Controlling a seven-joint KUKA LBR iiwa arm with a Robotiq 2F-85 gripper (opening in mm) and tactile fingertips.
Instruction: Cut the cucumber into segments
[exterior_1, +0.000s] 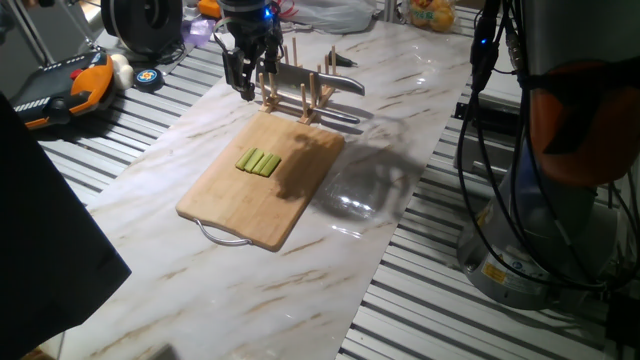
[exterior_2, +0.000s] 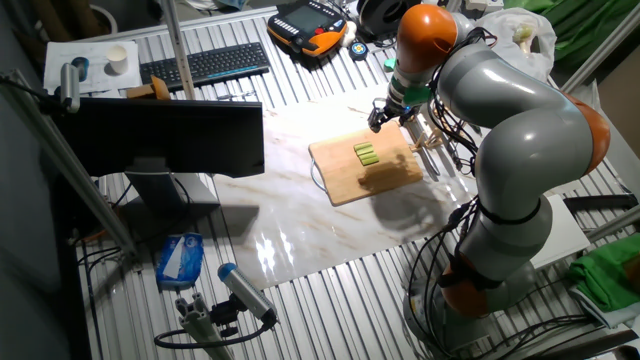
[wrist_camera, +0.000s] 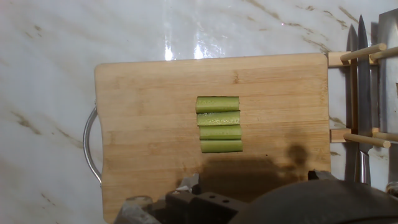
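The gripper hangs high over the far end of the counter, right beside the wooden knife rack, and the jaws look empty, and they stand wide open. The cucumber, four sticks lying side by side, sits mid-board, well below and forward of the jaws on the cutting board. The knife rests in the rack just beside the jaws (still untouched, nothing cut yet). Risks from here: jaws closing off-centre on the handle could let the blade twist; clipping a rack peg could drag the rack; and loose sticks may roll or scatter under the blade, leaving uneven segments.
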